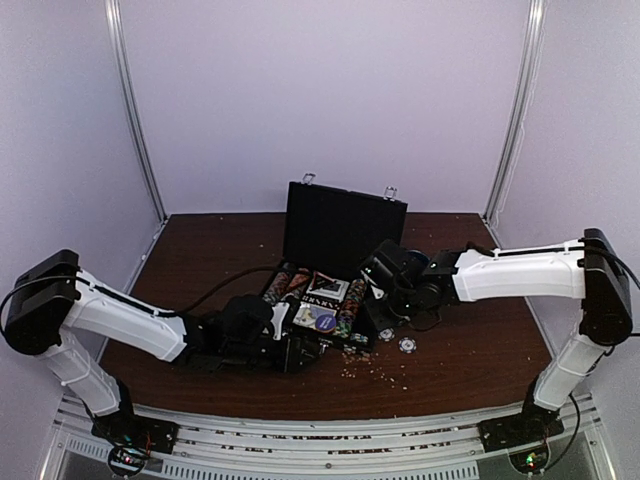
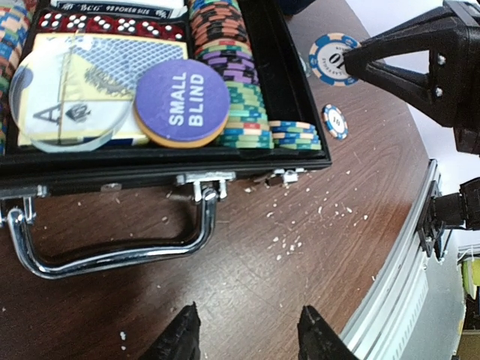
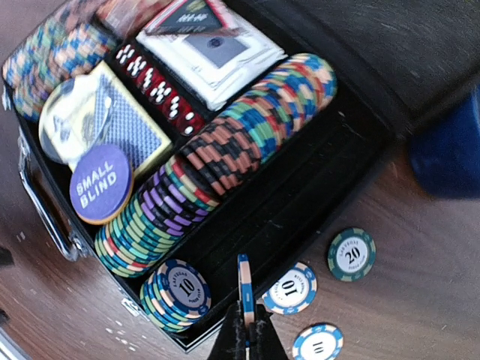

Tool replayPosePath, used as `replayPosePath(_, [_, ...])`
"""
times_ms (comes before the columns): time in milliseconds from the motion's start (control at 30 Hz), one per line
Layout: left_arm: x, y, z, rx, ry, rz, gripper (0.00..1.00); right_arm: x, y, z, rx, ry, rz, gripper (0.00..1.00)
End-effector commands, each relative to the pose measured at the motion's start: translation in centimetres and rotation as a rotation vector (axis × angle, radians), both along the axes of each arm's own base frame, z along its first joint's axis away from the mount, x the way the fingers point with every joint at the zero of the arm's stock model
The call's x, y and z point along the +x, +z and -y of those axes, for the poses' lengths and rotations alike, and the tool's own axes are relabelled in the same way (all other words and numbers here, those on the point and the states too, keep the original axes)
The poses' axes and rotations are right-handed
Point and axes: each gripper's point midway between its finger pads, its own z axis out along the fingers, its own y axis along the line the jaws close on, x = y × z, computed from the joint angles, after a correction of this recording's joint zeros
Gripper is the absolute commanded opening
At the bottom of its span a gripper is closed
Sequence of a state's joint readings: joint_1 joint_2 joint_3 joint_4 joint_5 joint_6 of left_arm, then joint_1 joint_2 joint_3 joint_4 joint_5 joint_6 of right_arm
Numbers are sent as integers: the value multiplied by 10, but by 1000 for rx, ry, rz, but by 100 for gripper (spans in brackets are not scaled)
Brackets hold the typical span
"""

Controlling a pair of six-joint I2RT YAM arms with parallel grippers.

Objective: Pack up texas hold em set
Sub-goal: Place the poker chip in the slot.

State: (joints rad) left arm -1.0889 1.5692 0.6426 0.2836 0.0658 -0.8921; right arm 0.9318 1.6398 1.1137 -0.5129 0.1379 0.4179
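Right fingers [image 3: 264,343] clamp a chip [image 3: 243,281] on edge over the near end of the case [image 3: 300,199]'s empty slot, which runs straight ahead; left fingers [image 2: 178,339] stand apart.

The case lid [image 3: 375,52] and the blue cup [image 3: 448,146] are blurred, cut off at the edge.

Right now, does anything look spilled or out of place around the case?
Yes. Three loose chips lie on the table beside the open case, not in its rows, and pale crumbs are scattered on the wood before the handle.
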Motion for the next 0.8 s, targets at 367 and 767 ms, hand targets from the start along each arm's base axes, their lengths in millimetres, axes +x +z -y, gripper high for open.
replayPosePath(367, [2,-3,-12,-7,50,-7,46,-18,-21,-31,-206,422,-17,0])
replayPosePath(767, [-2,-9,-13,-6,35,-24,45,-32,-24,-40,-199,448,-45,13])
